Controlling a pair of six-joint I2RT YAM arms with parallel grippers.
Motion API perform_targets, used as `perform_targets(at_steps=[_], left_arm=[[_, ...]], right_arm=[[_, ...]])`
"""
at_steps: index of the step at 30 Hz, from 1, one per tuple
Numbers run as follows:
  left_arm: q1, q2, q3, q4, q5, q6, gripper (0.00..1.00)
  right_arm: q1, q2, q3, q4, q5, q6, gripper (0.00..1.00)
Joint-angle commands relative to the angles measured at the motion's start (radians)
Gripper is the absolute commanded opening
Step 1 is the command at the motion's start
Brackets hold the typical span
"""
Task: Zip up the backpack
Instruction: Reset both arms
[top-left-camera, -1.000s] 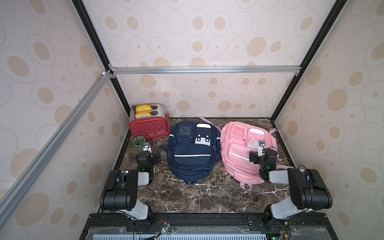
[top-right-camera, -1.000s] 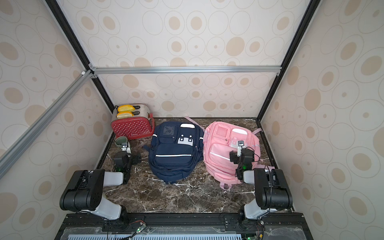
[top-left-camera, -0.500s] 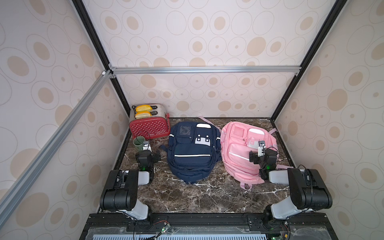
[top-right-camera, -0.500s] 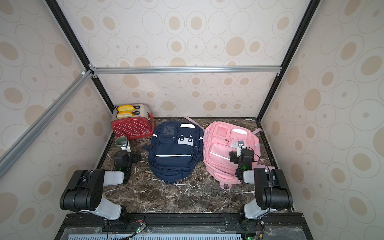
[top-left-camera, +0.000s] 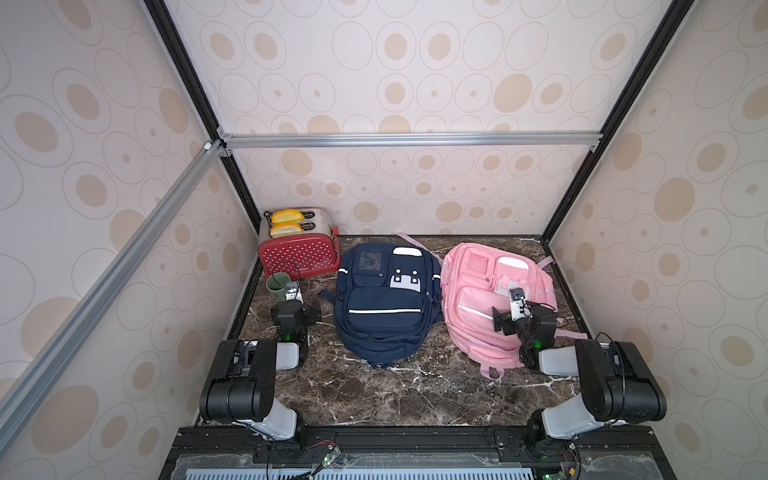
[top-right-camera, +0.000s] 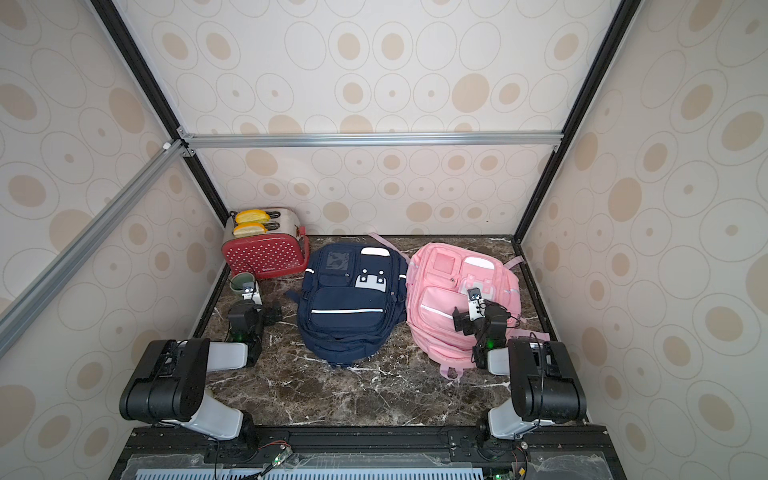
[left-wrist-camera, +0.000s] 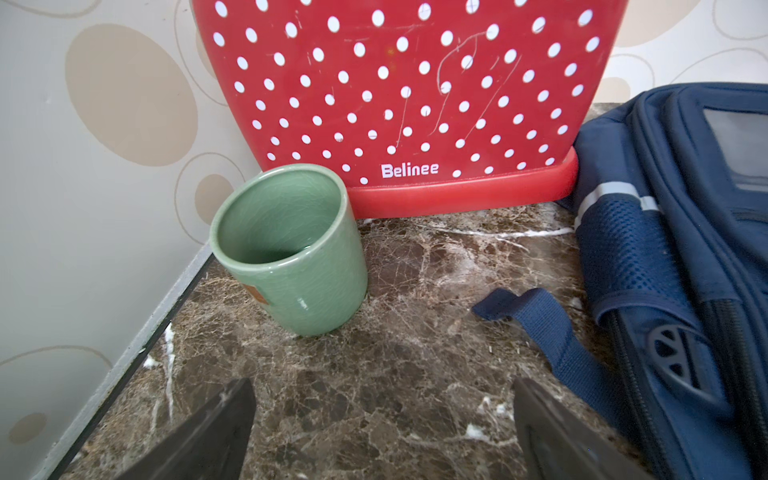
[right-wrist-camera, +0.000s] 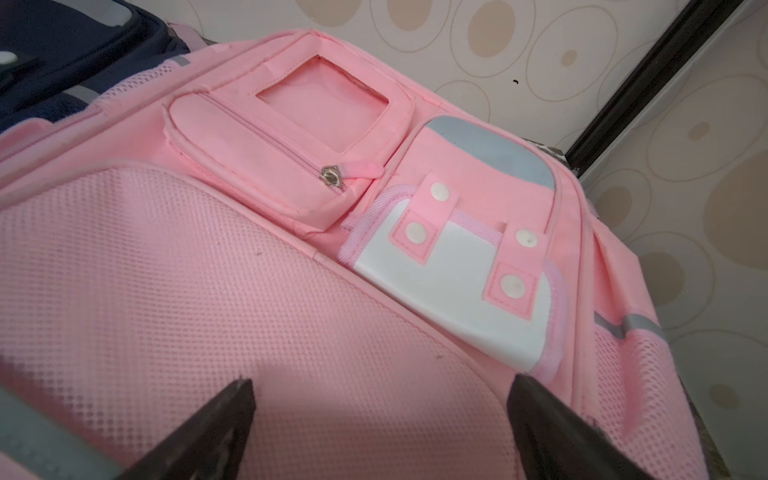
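Looking down in both top views, we see the navy backpack (top-left-camera: 386, 307) lying flat at the middle of the marble table (top-left-camera: 374, 395). The pink backpack (top-left-camera: 478, 291) lies just beside it on the robot's right. A red toaster (top-left-camera: 299, 257) stands in the far left corner, with a green cup (top-left-camera: 276, 286) just in front of it. Our left arm (top-left-camera: 286, 332) sits low near the cup, apart from the navy backpack. Our right arm (top-left-camera: 536, 328) reaches over the near right part of the pink backpack. From up here we cannot judge the jaws.

In the left wrist view, the left pincer (left-wrist-camera: 380, 386) is spread wide over bare marble and holds nothing. The cup stands ahead of one finger (left-wrist-camera: 208, 432). The side of the navy backpack lies by the other finger, and a loose navy strap (left-wrist-camera: 552, 328) rests on the table close to it. We cannot tell whether finger and strap touch.

In the right wrist view, the right pincer (right-wrist-camera: 380, 382) is likewise spread wide, with nothing between its fingers. Its tips are over the pink backpack's mesh panel, though we cannot tell whether they touch it. Beyond them a metal zipper slider (right-wrist-camera: 330, 175) sits at one end of a small pocket's zip, next to a white flap (right-wrist-camera: 449, 282) with snap tabs.
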Motion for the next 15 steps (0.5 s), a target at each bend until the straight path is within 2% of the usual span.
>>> perform_targets(at_steps=[1, 5, 6, 8, 11, 12, 15], left_arm=[[-0.005, 0.001, 0.025, 0.012, -0.009, 0.012, 0.99], [-0.006, 0.001, 0.026, 0.012, -0.009, 0.014, 0.99], [-0.005, 0.001, 0.026, 0.013, -0.009, 0.014, 0.99], [-0.006, 0.001, 0.026, 0.012, -0.010, 0.014, 0.99], [-0.007, 0.001, 0.026, 0.012, -0.010, 0.014, 0.99], [-0.007, 0.001, 0.026, 0.012, -0.010, 0.013, 0.99], [-0.007, 0.001, 0.026, 0.012, -0.011, 0.014, 0.99]], right_arm=[[-0.005, 0.017, 0.107, -0.146, 0.166, 0.079, 1.00], [-0.004, -0.003, 0.044, -0.050, -0.053, -0.022, 1.00], [-0.005, -0.001, 0.020, -0.005, -0.076, -0.026, 1.00], [-0.015, -0.004, 0.022, -0.013, -0.098, -0.024, 1.00], [-0.027, 0.017, 0.106, -0.145, 0.053, 0.061, 1.00], [-0.023, 0.016, 0.098, -0.130, 0.060, 0.053, 1.00], [-0.024, 0.004, 0.059, -0.072, -0.086, -0.008, 1.00]])
